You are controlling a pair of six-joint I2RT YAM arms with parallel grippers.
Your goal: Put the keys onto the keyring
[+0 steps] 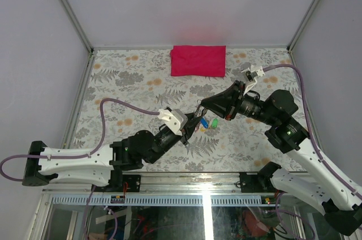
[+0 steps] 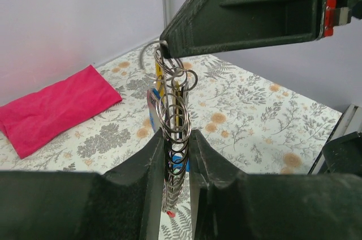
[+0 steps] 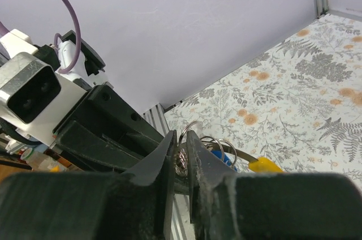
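On the near side of the folded red cloth (image 1: pixel 198 60), the left gripper (image 2: pixel 176 158) is pinching the thin silvery wire keyring (image 2: pixel 174 112) from below, the right gripper (image 3: pixel 181 150) nipping its top. The tiny keys with coloured plastic heads (image 1: pixel 213 122) are hanging beside it. I think the left should be gripping firmly and the right starting to let go.

Red cloth (image 1: pixel 198 60): a creased, roughly rectangular piece lying flat at the far edge of the table (image 1: pixel 130 81), well beyond the left end effector (image 1: pixel 193 121) and the right end effector (image 1: pixel 202 105), touching neither.
Table: covered in a print of grey leaves and orange blooms that spreads under and around both end effectors.
Walls (image 1: pixel 192 2): plain pale lilac panels behind the cloth and on either side.
Frame posts (image 1: pixel 68 8): silvery metal, rising from the far corners.
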